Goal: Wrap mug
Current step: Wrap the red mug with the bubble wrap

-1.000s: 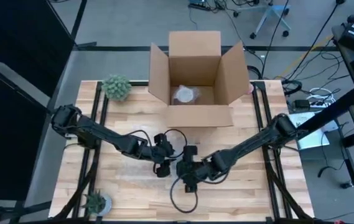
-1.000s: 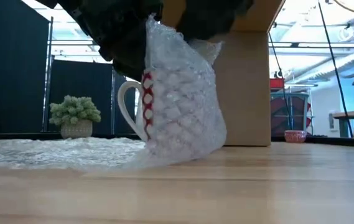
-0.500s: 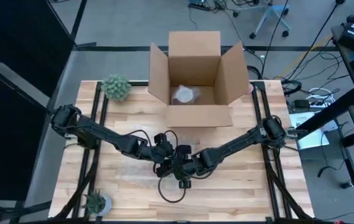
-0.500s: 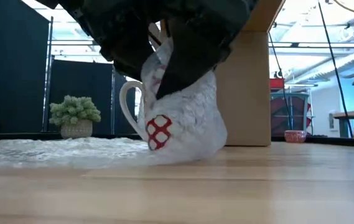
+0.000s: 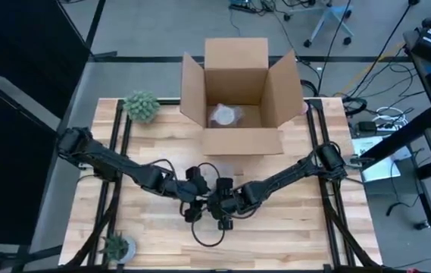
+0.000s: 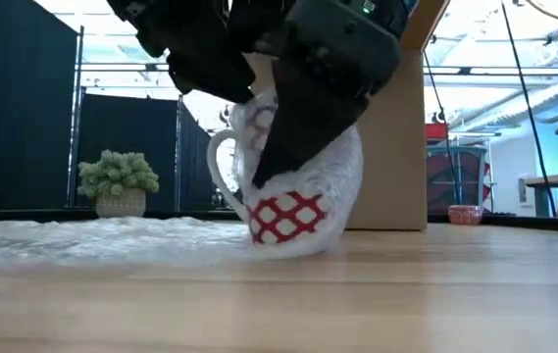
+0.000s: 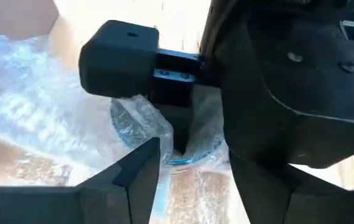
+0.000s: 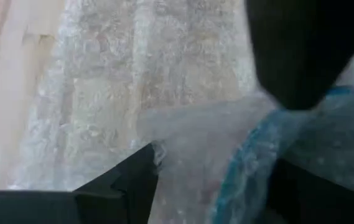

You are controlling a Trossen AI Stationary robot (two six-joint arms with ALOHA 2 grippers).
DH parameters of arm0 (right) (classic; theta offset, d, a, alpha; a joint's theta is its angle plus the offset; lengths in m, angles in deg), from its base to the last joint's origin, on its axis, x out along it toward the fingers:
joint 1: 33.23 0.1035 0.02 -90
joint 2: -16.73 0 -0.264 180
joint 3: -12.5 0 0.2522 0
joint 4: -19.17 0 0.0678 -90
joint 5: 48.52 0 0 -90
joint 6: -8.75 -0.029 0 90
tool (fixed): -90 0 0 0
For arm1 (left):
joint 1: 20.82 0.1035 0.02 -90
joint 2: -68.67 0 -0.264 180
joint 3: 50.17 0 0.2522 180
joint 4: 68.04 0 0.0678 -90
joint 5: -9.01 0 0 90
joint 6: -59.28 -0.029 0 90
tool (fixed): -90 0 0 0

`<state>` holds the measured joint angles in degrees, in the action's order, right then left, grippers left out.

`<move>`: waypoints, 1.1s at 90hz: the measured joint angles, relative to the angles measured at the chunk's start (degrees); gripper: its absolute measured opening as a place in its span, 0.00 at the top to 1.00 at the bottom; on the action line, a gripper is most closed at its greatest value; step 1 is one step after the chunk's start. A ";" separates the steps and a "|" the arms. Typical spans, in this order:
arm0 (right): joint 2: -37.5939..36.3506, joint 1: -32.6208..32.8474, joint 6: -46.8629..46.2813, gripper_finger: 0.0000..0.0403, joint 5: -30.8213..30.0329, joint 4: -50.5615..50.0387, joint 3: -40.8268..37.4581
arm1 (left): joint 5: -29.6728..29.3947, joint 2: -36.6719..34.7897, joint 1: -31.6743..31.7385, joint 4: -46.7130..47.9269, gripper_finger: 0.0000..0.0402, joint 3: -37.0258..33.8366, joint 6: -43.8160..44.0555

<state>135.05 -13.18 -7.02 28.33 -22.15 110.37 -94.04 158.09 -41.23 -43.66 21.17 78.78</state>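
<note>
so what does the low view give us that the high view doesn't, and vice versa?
Only the low view shows the white ceramic mug with red lattice print, tilted, its handle to the picture's left, with clear bubble wrap trailing across the table.

Only the high view shows the open cardboard box's inside, holding a wrapped bundle, and the small potted plant at the near corner.

Both show the round green potted plant, the box, the wooden slat table, and both arms meeting over the mug.

The left gripper (image 7: 192, 171) hangs with its dark jaws apart over a blue-rimmed mug (image 7: 183, 140) draped in bubble wrap (image 7: 46, 112). The right gripper's black body (image 7: 276, 81) crowds in from the far side, touching the wrap. Pale wooden worktop (image 7: 27, 171) shows beneath.
</note>
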 joint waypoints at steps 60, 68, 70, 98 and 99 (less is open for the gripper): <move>0.42 1.55 -1.82 0.52 0.18 -18.95 12.02 | -3.70 5.33 0.68 -2.87 0.55 0.33 -0.69; 0.42 2.08 -1.77 0.52 0.13 -23.70 15.41 | -3.70 5.33 0.68 -2.84 0.55 0.33 -0.62; 0.41 2.24 -1.74 0.52 0.13 -24.72 16.27 | -3.70 5.33 0.68 -2.82 0.55 0.33 -0.62; 0.17 4.52 -5.87 0.52 -4.68 -45.92 27.89 | -3.68 5.33 0.71 -2.77 0.55 0.28 -0.74; 0.17 4.61 -6.31 0.52 -5.52 -46.55 28.12 | -3.68 5.33 0.73 -2.76 0.55 0.28 -0.75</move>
<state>135.23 -8.57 -13.33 22.81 -68.70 138.49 -97.72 163.41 -40.51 -46.42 21.46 78.03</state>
